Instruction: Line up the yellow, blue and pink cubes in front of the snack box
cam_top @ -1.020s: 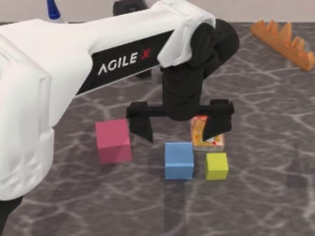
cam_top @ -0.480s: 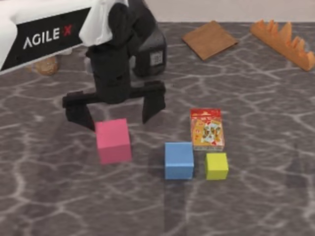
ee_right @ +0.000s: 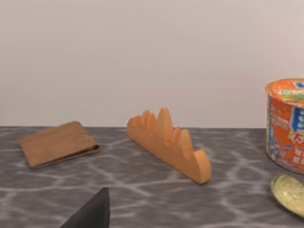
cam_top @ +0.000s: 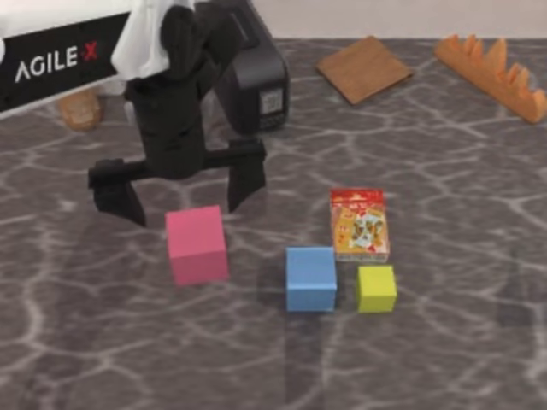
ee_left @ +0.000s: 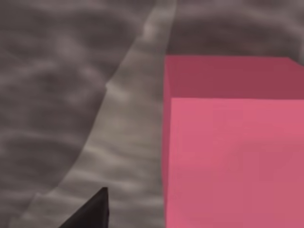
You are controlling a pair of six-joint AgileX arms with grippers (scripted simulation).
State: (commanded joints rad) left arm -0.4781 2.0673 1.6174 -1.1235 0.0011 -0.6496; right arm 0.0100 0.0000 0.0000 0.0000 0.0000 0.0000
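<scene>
nearest in the top view: yellow cube and blue cube side by side on the dark marbled surface, a small gap between. pink cube at 9 o'clock of the blue one, well apart; fills much of the left wrist view. snack box lying flat at 12 o'clock of the yellow cube, just beside both cubes. left pincer at 12 o'clock of the pink cube, above it, fingers spread wide, gripping nothing. farther off, black box, brown square, orange toothed piece. right pincer outside the top view; only a dark tip seen from its wrist camera, spread or pressed together cannot tell.
</scene>
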